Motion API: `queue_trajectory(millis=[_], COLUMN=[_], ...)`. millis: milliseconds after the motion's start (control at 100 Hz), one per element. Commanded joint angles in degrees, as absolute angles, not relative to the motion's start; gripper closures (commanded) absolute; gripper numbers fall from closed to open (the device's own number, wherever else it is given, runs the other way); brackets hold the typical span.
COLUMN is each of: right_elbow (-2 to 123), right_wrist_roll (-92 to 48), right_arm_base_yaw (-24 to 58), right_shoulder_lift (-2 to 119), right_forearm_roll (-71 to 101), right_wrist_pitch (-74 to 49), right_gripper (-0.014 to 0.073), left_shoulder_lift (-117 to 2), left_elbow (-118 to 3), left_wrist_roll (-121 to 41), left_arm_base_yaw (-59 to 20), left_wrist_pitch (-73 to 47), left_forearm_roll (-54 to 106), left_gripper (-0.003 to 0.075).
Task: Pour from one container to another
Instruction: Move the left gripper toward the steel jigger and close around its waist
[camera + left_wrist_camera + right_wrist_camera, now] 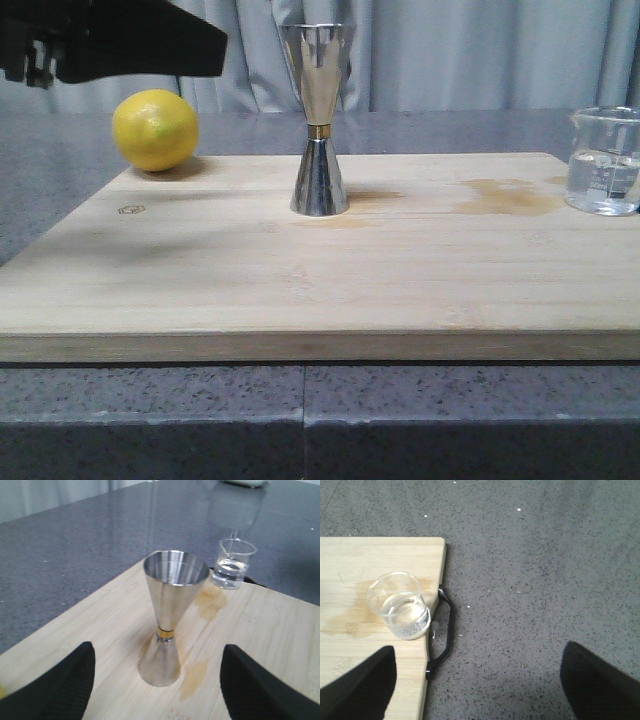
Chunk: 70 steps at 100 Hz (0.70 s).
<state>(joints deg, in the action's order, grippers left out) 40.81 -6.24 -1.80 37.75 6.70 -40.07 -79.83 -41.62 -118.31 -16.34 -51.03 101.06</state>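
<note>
Between the left gripper's (157, 682) spread fingers — the jigger (169, 615) — untouched.

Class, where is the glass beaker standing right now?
In the front view the beaker stands at the board's far right edge, beside a damp stain, well right of the jigger.

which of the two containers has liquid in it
The glass beaker at the board's right edge; clear liquid sits in its bottom. The steel jigger mid-board looks empty inside.
</note>
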Motion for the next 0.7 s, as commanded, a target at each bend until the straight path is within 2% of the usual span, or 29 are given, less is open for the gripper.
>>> queue_trajectory(millis=[0, 260, 690], right_elbow=[42.8, 42.8, 42.8], right_wrist_roll=[-7.0, -7.0, -7.0], right_arm_base_yaw=[-1.9, -1.9, -1.9], right_shoulder_lift=[38.2, 38.2, 38.2], right_forearm_roll=[7.0, 7.0, 7.5], right_wrist_pitch=[-35.9, -36.1, -37.0], right_gripper=[-0.0012, -0.0012, -0.0012], left_shoulder_lift=[-80.9, -87.4, -97.1], left_elbow=[-43.4, -43.4, -50.6], left_wrist_roll=[-120.5, -126.9, -128.6], left_arm_base_yaw=[-16.9, -16.9, -16.9], left_wrist_pitch=[-58.1, -68.1, -72.8], left_forearm_roll=[106.1, 106.1, 106.1], left_gripper=[0.0228, 0.0228, 0.0228])
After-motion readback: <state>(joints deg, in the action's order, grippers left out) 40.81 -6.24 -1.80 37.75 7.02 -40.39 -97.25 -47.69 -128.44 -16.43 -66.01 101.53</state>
